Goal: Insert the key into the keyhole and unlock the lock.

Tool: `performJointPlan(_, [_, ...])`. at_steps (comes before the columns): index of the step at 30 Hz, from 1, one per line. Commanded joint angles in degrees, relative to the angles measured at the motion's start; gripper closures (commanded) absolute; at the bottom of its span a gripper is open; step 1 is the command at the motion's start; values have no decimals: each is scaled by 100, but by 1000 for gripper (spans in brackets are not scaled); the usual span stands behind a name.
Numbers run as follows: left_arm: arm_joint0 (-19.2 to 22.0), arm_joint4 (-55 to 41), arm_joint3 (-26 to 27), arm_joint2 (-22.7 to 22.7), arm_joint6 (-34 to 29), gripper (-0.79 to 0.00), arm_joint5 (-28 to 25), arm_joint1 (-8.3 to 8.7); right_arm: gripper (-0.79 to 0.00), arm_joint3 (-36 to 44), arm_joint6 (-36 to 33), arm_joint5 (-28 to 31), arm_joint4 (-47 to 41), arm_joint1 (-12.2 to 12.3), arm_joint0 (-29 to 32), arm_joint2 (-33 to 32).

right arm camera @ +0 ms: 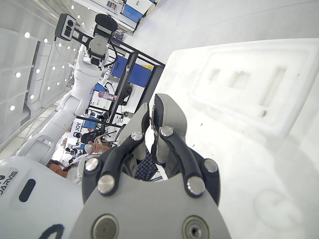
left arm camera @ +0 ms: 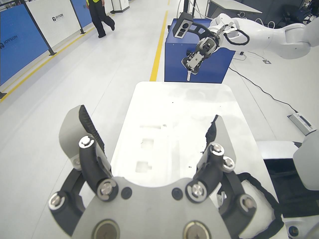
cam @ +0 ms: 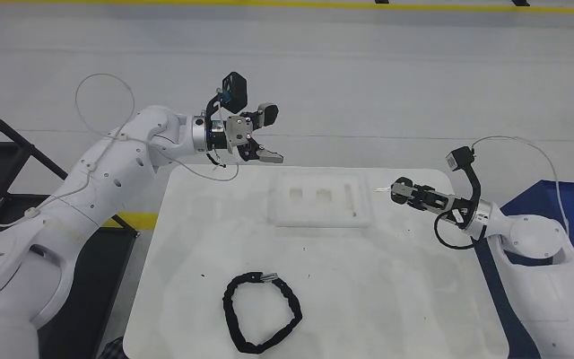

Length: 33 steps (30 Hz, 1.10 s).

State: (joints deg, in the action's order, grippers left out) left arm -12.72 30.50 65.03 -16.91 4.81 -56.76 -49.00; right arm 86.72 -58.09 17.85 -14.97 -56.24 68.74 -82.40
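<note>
The black chain lock (cam: 244,280) is seen lying at lower centre of the top view on the white table (cam: 404,296), well apart from both arms. A small key (cam: 385,189) is clamped in the right gripper (cam: 398,190) at centre right, beside a foam tray (cam: 320,199). The left gripper (cam: 272,135), upper left, is held with jaws wide apart.

The key (left arm camera: 189,76) sticks out level from the right gripper (left arm camera: 190,70), its head buried in the grip; from above it is a mere silver sliver. On the near side of the table (cam: 404,296), the black chain lock (cam: 261,310) shows what appears to be a metal end, its keyhole too small to make out; the left gripper (left arm camera: 149,114) masks part of the chain with its linkage.
</note>
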Motion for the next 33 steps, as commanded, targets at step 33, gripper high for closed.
performJointPlan(33, [-2177,3717,355,303,1822,-785,-124,147,0,0,0,0,0,0,0,0])
